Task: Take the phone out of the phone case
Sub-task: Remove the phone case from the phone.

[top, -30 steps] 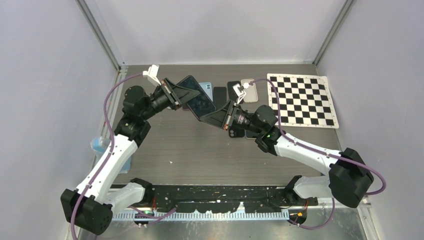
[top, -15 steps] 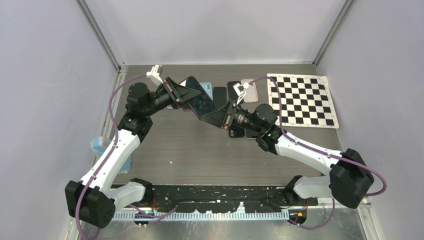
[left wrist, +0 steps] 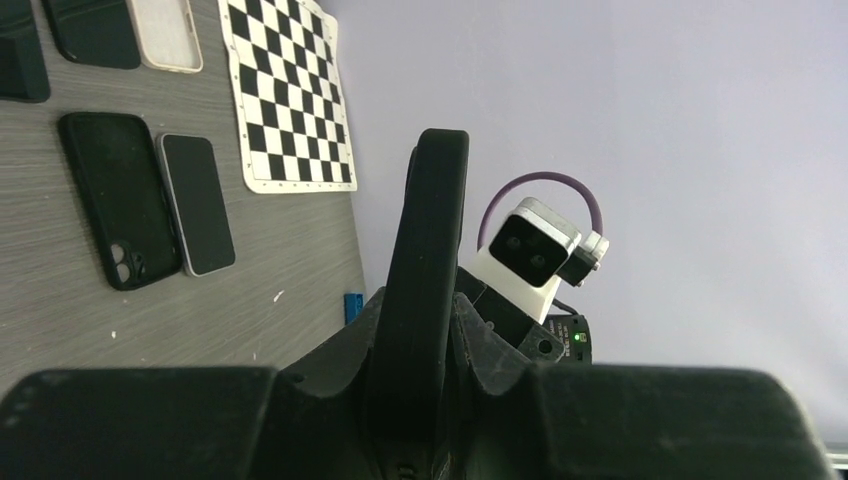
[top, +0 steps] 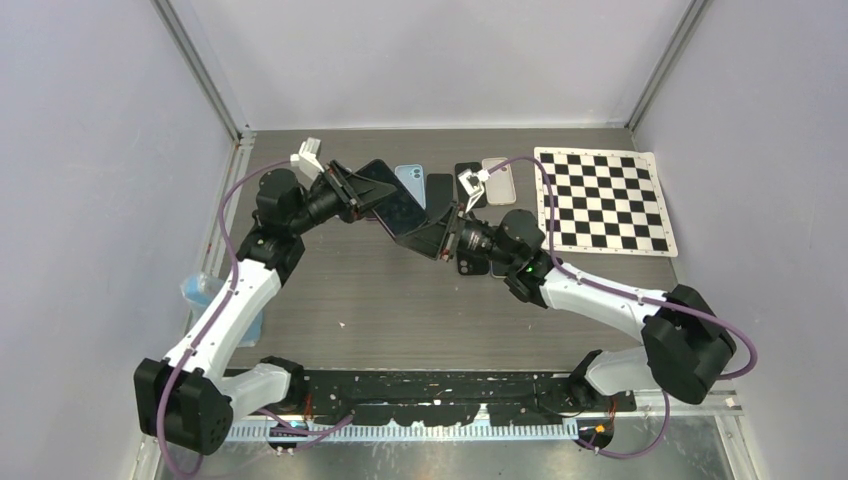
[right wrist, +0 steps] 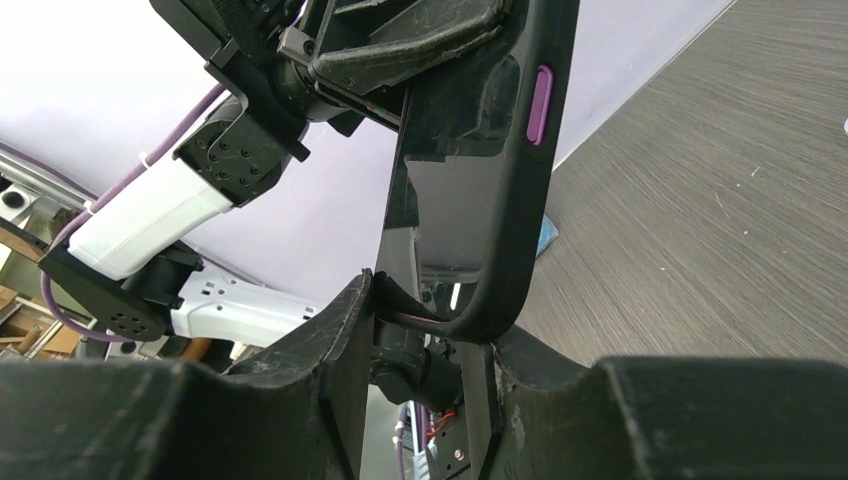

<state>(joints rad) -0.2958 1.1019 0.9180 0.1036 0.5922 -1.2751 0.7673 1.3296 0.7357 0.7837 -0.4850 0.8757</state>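
The phone in its black phone case [top: 396, 205] is held tilted above the table between both arms. My left gripper [top: 362, 192] is shut on its upper left end; in the left wrist view the case edge [left wrist: 426, 250] rises straight out of that gripper [left wrist: 425, 400]. My right gripper [top: 432, 236] is at the lower right end. In the right wrist view the case [right wrist: 512, 150], with a purple side button, has its bottom corner between the parted fingers of my right gripper [right wrist: 430, 320]. The dark screen [right wrist: 450, 215] shows inside the case rim.
Several other phones lie in a row at the back: light blue [top: 411, 180], black [top: 438, 188], beige [top: 499, 180]. Another black one [top: 475, 262] lies under my right arm. A checkerboard [top: 605, 200] is at the back right and a blue object [top: 195, 290] at the left edge.
My right gripper's jaws have parted around the case's lower end. Both arms and the phone have sunk slightly; the left grip is unchanged.
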